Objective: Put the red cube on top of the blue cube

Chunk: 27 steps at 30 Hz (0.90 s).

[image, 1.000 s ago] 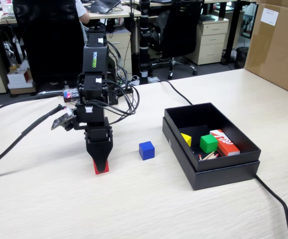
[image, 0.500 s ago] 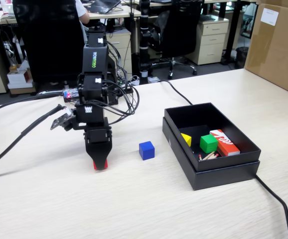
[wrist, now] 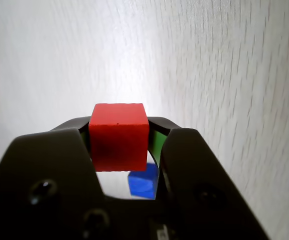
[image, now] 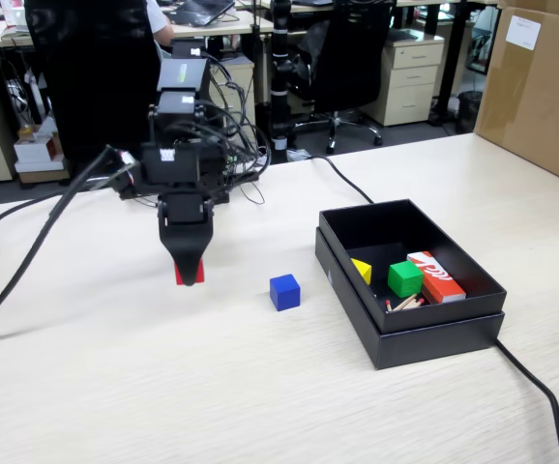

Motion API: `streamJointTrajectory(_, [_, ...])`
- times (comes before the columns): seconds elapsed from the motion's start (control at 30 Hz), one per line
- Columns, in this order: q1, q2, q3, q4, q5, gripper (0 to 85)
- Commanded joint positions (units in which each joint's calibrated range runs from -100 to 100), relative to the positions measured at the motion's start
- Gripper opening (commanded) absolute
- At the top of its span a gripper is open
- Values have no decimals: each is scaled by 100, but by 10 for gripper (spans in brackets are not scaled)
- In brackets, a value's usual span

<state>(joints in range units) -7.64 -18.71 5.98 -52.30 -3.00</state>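
My gripper [image: 190, 275] hangs above the table, left of centre in the fixed view, shut on the red cube [image: 179, 274]; only a sliver of red shows beside the black jaws there. In the wrist view the red cube [wrist: 118, 136] sits clamped between the two black jaws of my gripper [wrist: 119, 131], clear of the pale table. The blue cube [image: 284, 291] rests alone on the table to the right of the gripper in the fixed view. In the wrist view, a bit of the blue cube [wrist: 143, 182] shows below the red one through the gap.
A black open box [image: 458, 328] stands right of the blue cube, holding a green cube [image: 404, 278], a yellow piece [image: 362, 270], a red-and-white box [image: 435, 275] and some sticks. A cardboard box [image: 541, 87] stands at the far right. Cables [image: 28, 246] trail over the table on the left.
The gripper has risen from the table with the red cube in it, and the arm has folded up and back. The blue cube has not moved.
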Motion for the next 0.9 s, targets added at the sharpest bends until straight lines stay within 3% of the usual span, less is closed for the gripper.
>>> streamJointTrajectory(0.0, [137,-1084,55,-44,63,36])
streamJointTrajectory(0.13, [527,-2105,-417,-44,293,36])
streamJointTrajectory(0.4, [991,-2335,-453,-44,669,36])
streamJointTrajectory(0.6, [1177,-1474,55,-35,874,37])
streamJointTrajectory(0.87, [1182,-453,445,94,913,39])
